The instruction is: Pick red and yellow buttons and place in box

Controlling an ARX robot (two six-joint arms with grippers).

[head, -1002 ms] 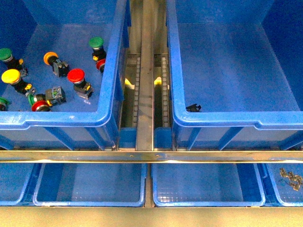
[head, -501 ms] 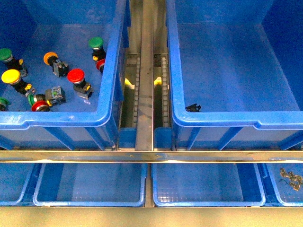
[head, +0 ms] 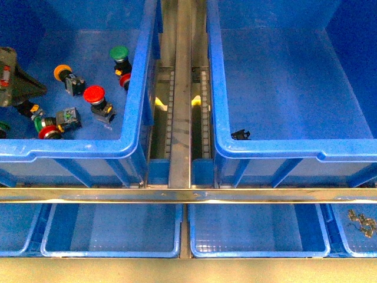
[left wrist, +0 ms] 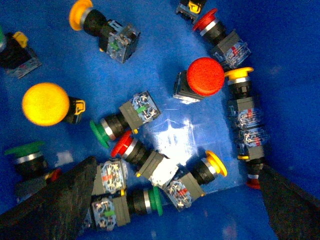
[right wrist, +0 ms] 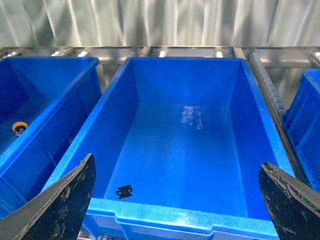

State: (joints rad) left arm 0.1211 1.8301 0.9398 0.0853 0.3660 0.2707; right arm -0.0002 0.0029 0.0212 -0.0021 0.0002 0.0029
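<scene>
Red and yellow buttons lie among green ones in the left blue crate (head: pixel 76 147). One red button (head: pixel 94 94) stands cap up, an orange one (head: pixel 63 72) lies behind it. My left gripper (head: pixel 15 76) reaches in from the crate's left side and hides what lies under it. In the left wrist view it (left wrist: pixel 176 167) hangs open over the pile. A red cap (left wrist: pixel 205 76) and a yellow cap (left wrist: pixel 45 103) face up, and a red-capped (left wrist: pixel 121 143) and a yellow-capped one (left wrist: pixel 216 163) lie between the fingers. The box (head: pixel 283 150) at right holds no buttons. My right gripper (right wrist: pixel 177 162) is open in front of it.
A small black piece (head: pixel 240 134) lies on the box floor near the front wall. A metal roller track (head: pixel 179 118) runs between the two crates. A steel rail (head: pixel 188 194) crosses in front, with shallow blue trays (head: pixel 112 230) below. Metal clips (head: pixel 362 221) sit in the far-right tray.
My left gripper has come into the front view from the left, over the left crate, and now covers the yellow and green buttons there. The other buttons have not moved.
</scene>
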